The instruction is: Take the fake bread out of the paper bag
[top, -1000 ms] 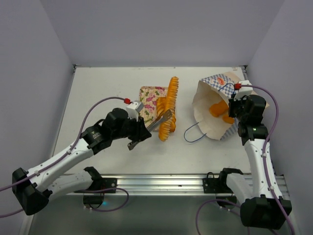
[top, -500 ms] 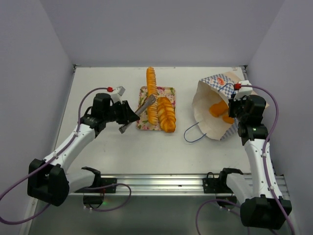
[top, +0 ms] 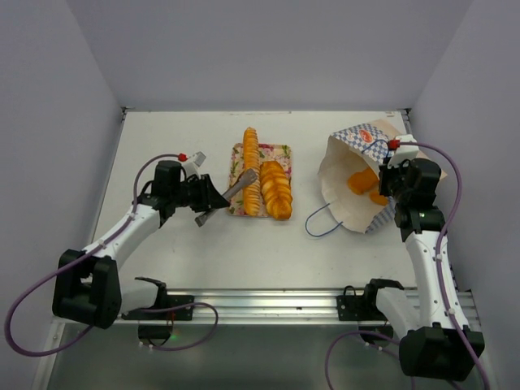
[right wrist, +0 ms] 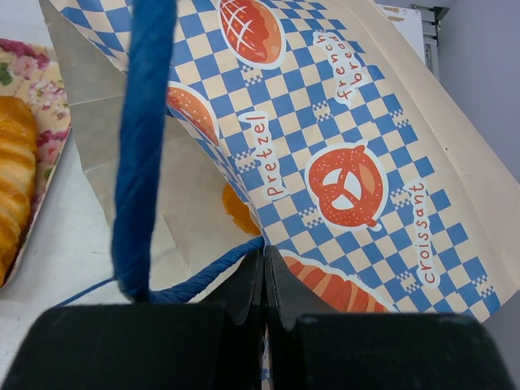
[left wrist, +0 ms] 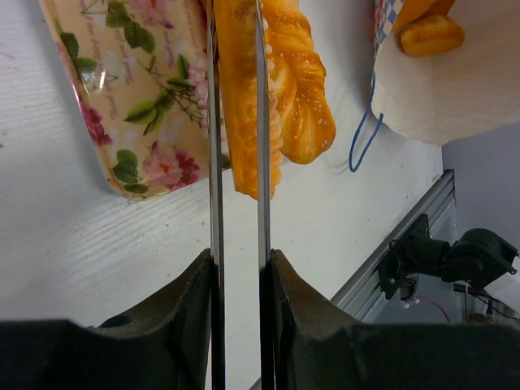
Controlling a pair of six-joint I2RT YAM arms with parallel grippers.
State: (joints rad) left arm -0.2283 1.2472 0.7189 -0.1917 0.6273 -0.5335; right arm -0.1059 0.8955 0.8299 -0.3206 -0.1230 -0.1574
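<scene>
The paper bag (top: 345,191) lies tilted at the right, mouth toward the middle; it also shows in the right wrist view (right wrist: 357,138). Two orange bread pieces (top: 363,184) sit inside it, and one shows in the left wrist view (left wrist: 431,34). My right gripper (top: 390,172) is shut on the bag's checkered rim (right wrist: 264,252). My left gripper (top: 225,205) has its long thin fingers (left wrist: 213,162) shut on a long loaf (top: 252,166), low over the flowered tray (top: 280,151). A ridged loaf (top: 276,188) lies on the tray beside it.
One blue cord handle (top: 321,223) trails on the table in front of the bag. The other handle (right wrist: 142,146) hangs close before the right wrist camera. Grey walls stand at the back and sides. A metal rail (top: 268,302) runs along the near edge.
My left gripper swung the long loaf from over the ridged loaf to the left side of the tray and lowered it. The right arm and the bag have not moved.
</scene>
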